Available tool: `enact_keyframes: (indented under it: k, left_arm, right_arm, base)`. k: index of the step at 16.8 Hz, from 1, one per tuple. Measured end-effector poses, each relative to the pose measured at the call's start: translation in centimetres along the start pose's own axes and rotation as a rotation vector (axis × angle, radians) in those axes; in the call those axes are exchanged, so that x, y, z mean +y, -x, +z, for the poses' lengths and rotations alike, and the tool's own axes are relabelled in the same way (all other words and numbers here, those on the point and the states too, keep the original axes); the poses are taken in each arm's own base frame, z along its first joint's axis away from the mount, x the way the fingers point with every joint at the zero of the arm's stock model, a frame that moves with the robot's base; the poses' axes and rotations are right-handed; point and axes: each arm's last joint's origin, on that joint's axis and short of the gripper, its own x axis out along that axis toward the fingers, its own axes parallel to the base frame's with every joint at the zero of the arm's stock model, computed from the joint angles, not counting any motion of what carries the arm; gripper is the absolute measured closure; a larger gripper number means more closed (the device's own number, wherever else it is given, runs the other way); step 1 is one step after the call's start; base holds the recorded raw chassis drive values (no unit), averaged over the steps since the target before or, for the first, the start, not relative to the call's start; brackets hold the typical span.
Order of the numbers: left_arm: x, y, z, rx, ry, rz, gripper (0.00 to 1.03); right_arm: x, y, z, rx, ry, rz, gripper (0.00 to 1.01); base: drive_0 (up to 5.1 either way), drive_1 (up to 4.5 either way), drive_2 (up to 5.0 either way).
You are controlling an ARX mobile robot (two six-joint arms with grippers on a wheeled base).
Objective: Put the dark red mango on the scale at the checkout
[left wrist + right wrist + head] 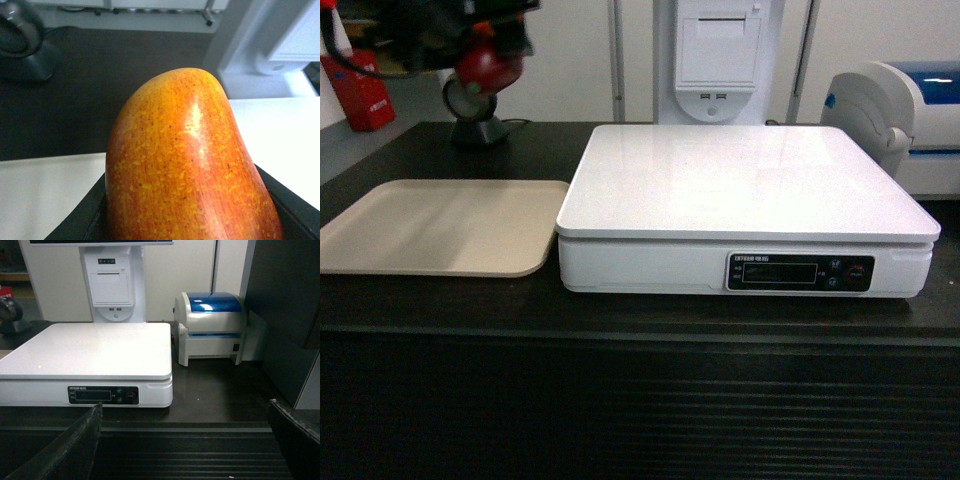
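Observation:
The dark red mango (488,66) hangs high at the far left, above the back of the black checkout (620,400) counter, with my left gripper (480,40) shut on it. In the left wrist view the mango's orange-red skin (190,165) fills the frame between the black fingers (82,217). The white scale (740,180) sits mid-counter to the mango's right, its platform bare and its dark display strip (800,272) facing me. My right gripper (185,440) is open and empty in front of the ribbed counter front (200,455), below and right of the scale (95,347).
A beige tray (440,225) lies left of the scale. A round dark stand (478,125) is behind the tray, under the mango. A white receipt-printer post (715,60) rises behind the scale. A white and blue label printer (212,327) sits at the right.

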Motion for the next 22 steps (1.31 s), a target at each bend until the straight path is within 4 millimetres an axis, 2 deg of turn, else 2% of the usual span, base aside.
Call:
enact_keyframes:
  k: [1, 2, 4, 7, 10, 12, 16, 22]
  left_arm:
    - [-2.5, -0.1, 0.5, -0.014, 0.008, -0.026, 0.39]
    - [-6.1, -0.4, 0.4, -0.009, 0.020, -0.078, 0.40]
    - [-10.4, -0.8, 0.1, -0.007, 0.029, -0.139, 0.40]
    - [-15.6, -1.8, -1.7, 0.036, 0.017, -0.199, 0.40]
    - [-19.4, -3.4, -4.1, 0.127, 0.056, -0.217, 0.40]
    - [-20.8, -4.1, -5.0, 0.168, 0.117, -0.201, 0.40]
    - [-22.9, -4.5, -5.2, 0.166, 0.154, -0.148, 0.40]
    - [-24.1, -6.1, -8.0, 0.165, 0.058, -0.080, 0.40]
  right_arm:
    - [0.0, 0.0, 0.0, 0.000, 0.000, 0.000, 0.03]
    - [0.0, 0.0, 0.0, 0.000, 0.000, 0.000, 0.03]
    - [0.0, 0.0, 0.0, 0.000, 0.000, 0.000, 0.03]
    - [0.0, 0.0, 0.0, 0.000, 0.000, 0.000, 0.03]
    - [0.0, 0.0, 0.0, 0.000, 0.000, 0.000, 0.03]
    - [0.0, 0.0, 0.0, 0.000, 0.000, 0.000, 0.03]
    - [0.0, 0.0, 0.0, 0.000, 0.000, 0.000, 0.03]
    - [0.0, 0.0, 0.0, 0.000, 0.000, 0.000, 0.03]
  base:
    - [0.0, 0.00, 0.0]
    - [0.0, 0.00, 0.0]
    - [0.0, 0.00, 0.0]
    - [0.0, 0.00, 0.0]
    - [0.0, 0.00, 0.0]
    - [0.0, 0.00, 0.0]
    - [0.0, 0.00, 0.0]
    - [0.0, 0.00, 0.0]
